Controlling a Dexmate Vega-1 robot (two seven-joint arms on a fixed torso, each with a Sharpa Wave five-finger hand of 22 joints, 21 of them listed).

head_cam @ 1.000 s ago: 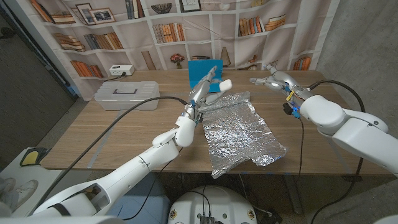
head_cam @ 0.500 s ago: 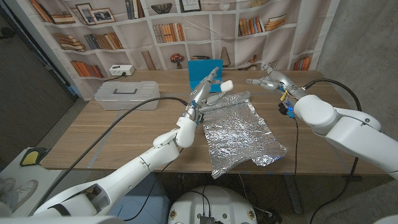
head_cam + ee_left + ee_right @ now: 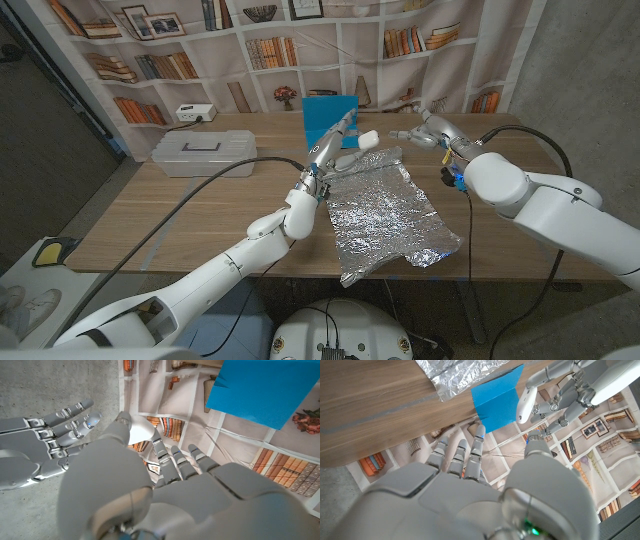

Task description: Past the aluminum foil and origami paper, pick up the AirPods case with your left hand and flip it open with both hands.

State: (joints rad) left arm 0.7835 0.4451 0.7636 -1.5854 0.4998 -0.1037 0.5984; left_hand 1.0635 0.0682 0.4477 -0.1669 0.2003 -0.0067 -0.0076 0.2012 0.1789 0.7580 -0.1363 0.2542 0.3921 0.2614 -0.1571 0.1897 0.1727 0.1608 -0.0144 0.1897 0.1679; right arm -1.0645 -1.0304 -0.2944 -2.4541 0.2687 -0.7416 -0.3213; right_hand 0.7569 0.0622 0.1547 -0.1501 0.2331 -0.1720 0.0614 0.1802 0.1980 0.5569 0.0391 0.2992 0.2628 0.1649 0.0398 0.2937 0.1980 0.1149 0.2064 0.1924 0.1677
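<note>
Left robot hand (image 3: 335, 135) holds the white, rounded, closed AirPods case (image 3: 363, 138) raised above the aluminum foil (image 3: 385, 208); right robot hand (image 3: 425, 128) open nearby, fingers spread.

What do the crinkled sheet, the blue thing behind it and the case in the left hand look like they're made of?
Sheet: metal foil, shiny silver, heavily creased with bright glints. Blue thing: probably paper or thin card, matte, standing folded with a crisp crease. Case, held by the left hand: likely smooth plastic, white and rounded with a soft sheen.

Grey lidded plastic box (image 3: 201, 153), white power strip (image 3: 191, 113), wooden table (image 3: 200, 210)
</note>
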